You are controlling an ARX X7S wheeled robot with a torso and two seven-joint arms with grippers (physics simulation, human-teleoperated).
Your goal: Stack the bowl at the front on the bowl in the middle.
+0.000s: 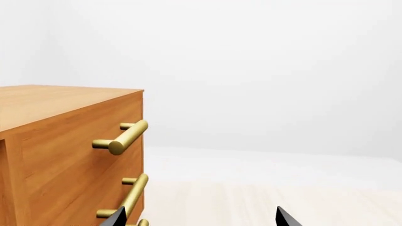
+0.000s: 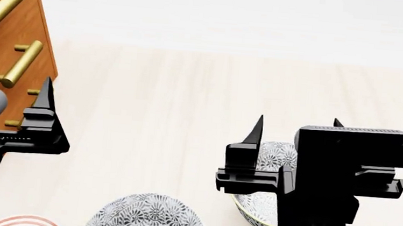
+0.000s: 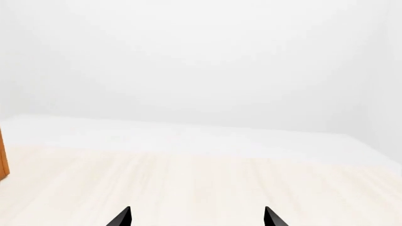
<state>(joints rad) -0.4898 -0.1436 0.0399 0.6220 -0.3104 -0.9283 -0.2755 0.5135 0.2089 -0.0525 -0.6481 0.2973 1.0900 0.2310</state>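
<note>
A: Left wrist first. Claw tips nearest, left claw (image 1: 199,219) spread wide, nothing between them. Wooden drawer cabinet (image 1: 69,155) just beside, brass handles (image 1: 122,138) close. No bowls visible.

B: Risk there?

A: A swing toward the cabinet could clip a handle.

B: Head view?

A: Right claw (image 2: 297,128) hovers over a patterned bowl (image 2: 273,156), blocking most of it. Second patterned bowl (image 2: 146,216) at the bottom edge, well apart. Red-striped rim (image 2: 27,221) in the corner, maybe a third bowl. Pale desk (image 2: 188,101) otherwise.

B: Which one is the front bowl?

A: Can't tell for sure from this crop. Picking the wrong one is the main hazard. Also a thin rim pinch could slip or tip.

B: Right wrist?

A: Right claw tips apart, empty, aimed at the horizon, so the bowl below is unseen. Blind descent could miss the rim.
</note>
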